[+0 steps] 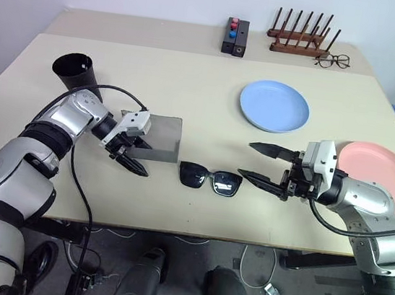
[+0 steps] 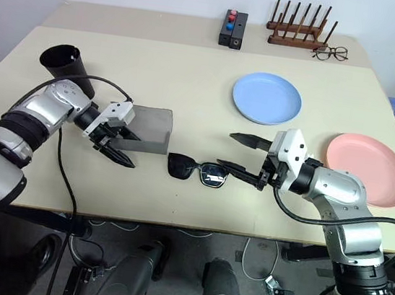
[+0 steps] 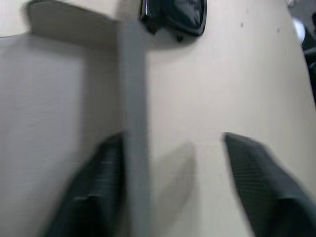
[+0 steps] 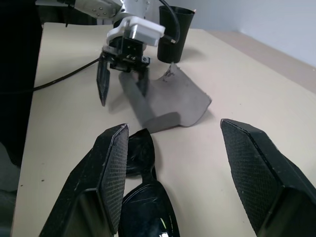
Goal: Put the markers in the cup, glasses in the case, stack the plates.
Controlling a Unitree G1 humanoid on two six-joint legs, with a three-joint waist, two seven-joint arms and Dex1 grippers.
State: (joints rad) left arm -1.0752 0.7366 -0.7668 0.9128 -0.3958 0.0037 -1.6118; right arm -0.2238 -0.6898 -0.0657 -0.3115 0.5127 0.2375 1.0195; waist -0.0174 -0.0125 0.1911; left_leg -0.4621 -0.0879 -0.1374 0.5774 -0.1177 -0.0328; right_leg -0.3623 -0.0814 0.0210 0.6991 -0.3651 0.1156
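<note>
Left gripper (image 4: 123, 79) is hovering with fingers spread, straddling the near edge of the case (image 1: 161, 139), gripping nothing. Glasses (image 1: 210, 179) are lying on the table (image 1: 191, 81) just right of the case. Right gripper (image 1: 259, 163) is sitting wide open just right of the glasses, empty.

two plates (image 1: 274, 106), one cup (image 1: 75, 72), one case (image 1: 159, 138), one sunglasses (image 1: 210, 179), one spectacles (image 1: 333, 60)

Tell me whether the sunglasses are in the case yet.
Out. The sunglasses lie on the table beside the grey case.
</note>
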